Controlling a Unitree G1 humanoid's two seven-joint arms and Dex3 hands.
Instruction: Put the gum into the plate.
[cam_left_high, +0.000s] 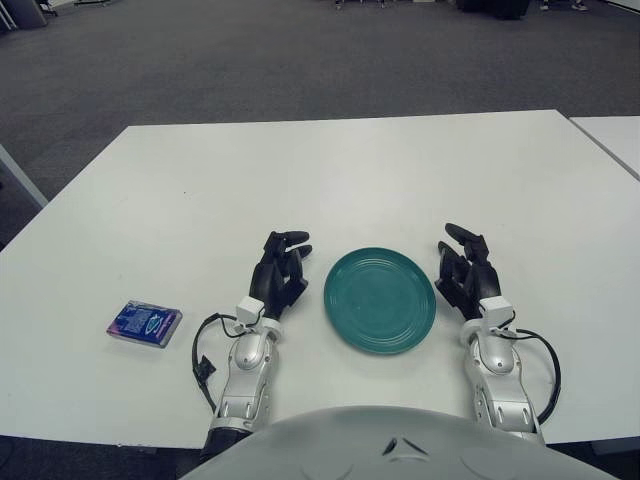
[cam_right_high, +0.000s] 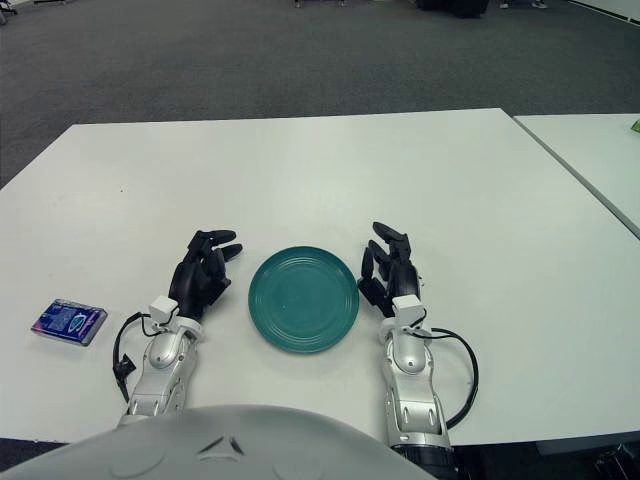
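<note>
A blue gum pack (cam_left_high: 145, 323) lies flat on the white table (cam_left_high: 330, 170) near its front left. An empty teal plate (cam_left_high: 379, 299) sits at the front centre. My left hand (cam_left_high: 281, 267) shows just left of the plate, fingers relaxed and holding nothing, well to the right of the gum. On the plate's right side my right hand (cam_left_high: 464, 268) shows with its fingers loosely spread and nothing in them.
A second white table (cam_right_high: 590, 150) stands close by on the right, with a narrow gap between. Grey carpet lies beyond the table's far edge. A black cable loops beside each wrist (cam_left_high: 205, 345).
</note>
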